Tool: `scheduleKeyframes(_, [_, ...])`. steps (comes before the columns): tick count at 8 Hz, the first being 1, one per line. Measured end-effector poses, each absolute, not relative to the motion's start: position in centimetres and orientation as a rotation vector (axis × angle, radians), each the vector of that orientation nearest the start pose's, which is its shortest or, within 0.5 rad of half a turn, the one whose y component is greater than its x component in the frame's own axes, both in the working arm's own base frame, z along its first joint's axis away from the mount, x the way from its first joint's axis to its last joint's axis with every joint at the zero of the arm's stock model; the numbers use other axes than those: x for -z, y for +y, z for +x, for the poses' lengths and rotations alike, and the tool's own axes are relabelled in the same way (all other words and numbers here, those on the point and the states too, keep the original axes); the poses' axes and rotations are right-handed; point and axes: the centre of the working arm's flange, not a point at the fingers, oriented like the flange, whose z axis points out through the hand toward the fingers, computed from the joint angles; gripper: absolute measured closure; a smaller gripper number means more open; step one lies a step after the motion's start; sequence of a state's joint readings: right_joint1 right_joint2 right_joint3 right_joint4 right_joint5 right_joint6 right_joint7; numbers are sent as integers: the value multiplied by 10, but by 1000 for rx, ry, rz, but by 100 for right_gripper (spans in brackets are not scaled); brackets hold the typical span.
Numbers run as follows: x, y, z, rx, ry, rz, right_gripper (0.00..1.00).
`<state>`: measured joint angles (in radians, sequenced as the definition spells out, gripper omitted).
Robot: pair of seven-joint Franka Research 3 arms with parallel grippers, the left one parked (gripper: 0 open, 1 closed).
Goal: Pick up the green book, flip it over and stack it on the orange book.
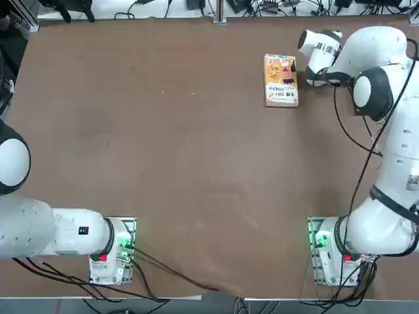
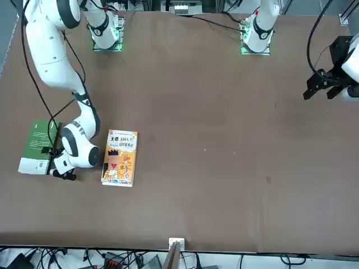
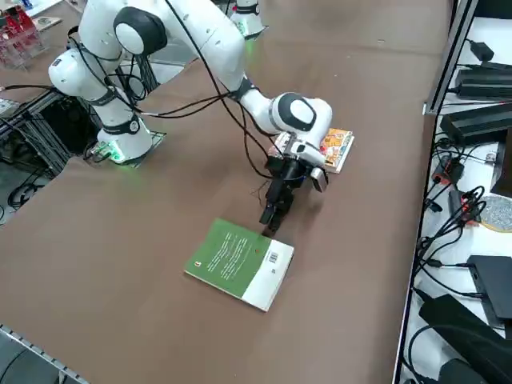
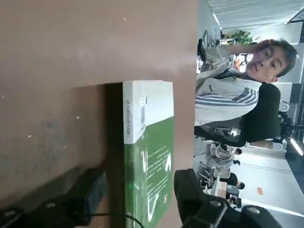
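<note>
The green book point(image 3: 236, 260) lies flat on the brown table with its half-white, half-green cover up, also seen in the front view point(image 2: 36, 147). My right gripper point(image 3: 272, 216) is down at table level at the book's edge nearest the orange book. In the wrist view the gripper point(image 4: 137, 185) is open, and the green book point(image 4: 149, 142) runs between its two black fingers point(image 4: 90, 190). The orange book point(image 1: 280, 80) lies flat just beside my wrist, illustrated cover up point(image 2: 119, 157). The arm hides the green book in the top view.
The table's edge point(image 3: 416, 200) runs close beyond the orange book, with cables and black equipment point(image 3: 480, 120) past it. A seated person point(image 4: 232, 95) shows in the room beyond the table in the wrist view.
</note>
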<state>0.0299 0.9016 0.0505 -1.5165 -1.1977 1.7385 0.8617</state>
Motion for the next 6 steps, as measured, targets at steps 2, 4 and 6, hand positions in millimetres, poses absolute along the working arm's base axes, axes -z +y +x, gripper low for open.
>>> scheduleKeyframes(2, [-121,-45,661,83,-125,1974,15])
scheduleKeyframes(4, [-119,-52,659,92,-133,1972,18])
scheduleKeyframes(6, [-118,-60,659,97,-137,1963,27])
